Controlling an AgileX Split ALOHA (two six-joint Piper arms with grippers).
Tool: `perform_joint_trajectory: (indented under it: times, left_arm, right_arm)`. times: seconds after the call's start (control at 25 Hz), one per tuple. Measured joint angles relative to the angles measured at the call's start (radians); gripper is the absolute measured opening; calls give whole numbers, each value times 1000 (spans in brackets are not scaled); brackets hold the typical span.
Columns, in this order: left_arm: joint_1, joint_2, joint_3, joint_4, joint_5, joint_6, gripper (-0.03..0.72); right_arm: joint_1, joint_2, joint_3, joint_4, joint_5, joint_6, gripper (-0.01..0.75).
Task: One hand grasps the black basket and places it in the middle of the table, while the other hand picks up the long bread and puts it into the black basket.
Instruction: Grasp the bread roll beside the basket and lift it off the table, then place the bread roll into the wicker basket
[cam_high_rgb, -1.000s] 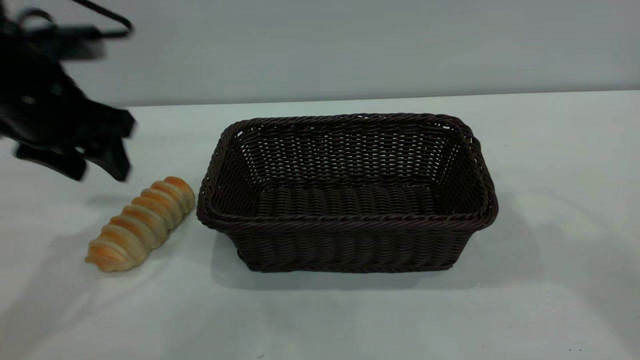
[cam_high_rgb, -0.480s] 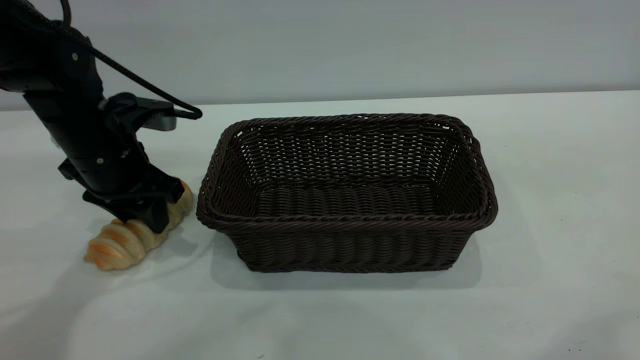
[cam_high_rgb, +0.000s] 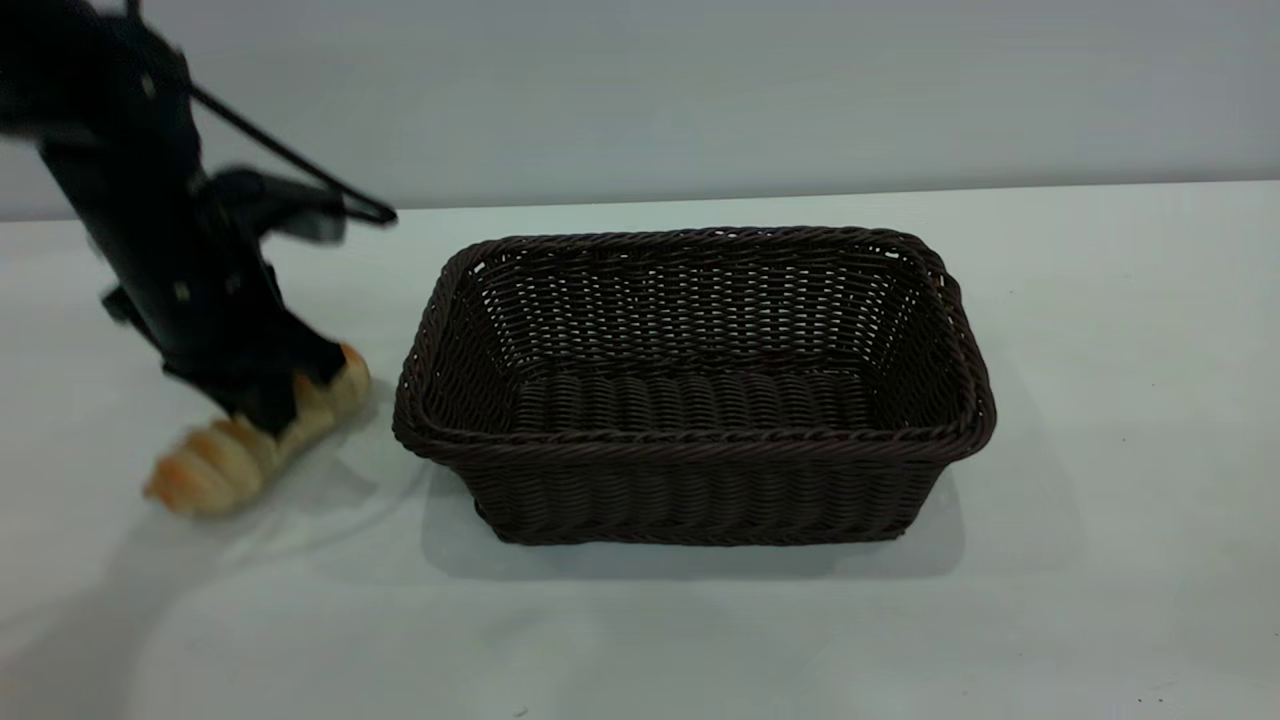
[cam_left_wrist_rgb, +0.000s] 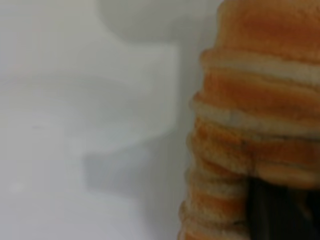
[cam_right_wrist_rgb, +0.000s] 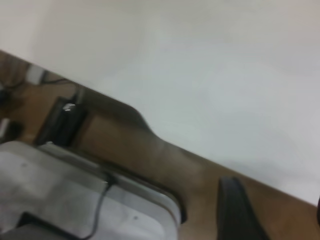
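Beside the black basket, left tool clenched around long bread, middle hidden, right tool out of sight.

On my exterior feed, a plain grey-blue wall runs behind the far edge of the table. On the right wrist feed I see brown floor past the table's edge. A pale grey casing sits on it with a black cable across it. Near the casing lies a dark boxy object; I cannot tell what it is.
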Motion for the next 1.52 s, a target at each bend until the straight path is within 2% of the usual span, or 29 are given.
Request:
perform_joint_trajectory:
  times: [0.24,0.4,0.6,0.72,0.84,1.0,1.08,1.2,1.36,1.44,1.52]
  left_arm:
    - [-22,-181,-113,1,93,1,66]
    - [-119,-228,-149,-4,97,1,64]
    - [-303,-168,-151,-55,-1,1,64]
    - [-386,-83,-151,-89,-66,1,63]
    - [-429,5,-151,-98,-125,2,60]
    - [-435,72,-151,-100,-188,-3,83]
    - [-435,74,-151,-100,-188,-3,142]
    - [-435,56,-151,-100,-173,-3,318]
    - [-435,-30,-151,-76,-83,-3,562]
    - [-434,-108,-151,-44,-27,-3,637]
    - [-434,-191,-151,-8,43,-3,663]
  right_arm:
    - [0,-169,20,-110,-1,117,409]
    - [0,-221,20,-158,0,171,407]
    - [0,-230,20,-171,0,186,407]
    - [0,-230,20,-171,0,187,407]
    - [0,-230,20,-171,0,187,407]
    - [0,-232,20,-171,0,187,405]
    - [0,-252,20,-171,0,186,405]
    - [0,-316,20,-172,0,185,405]
    - [0,-427,20,-176,1,185,405]
    - [0,-480,20,-177,3,185,405]
    - [0,-495,20,-178,8,185,405]
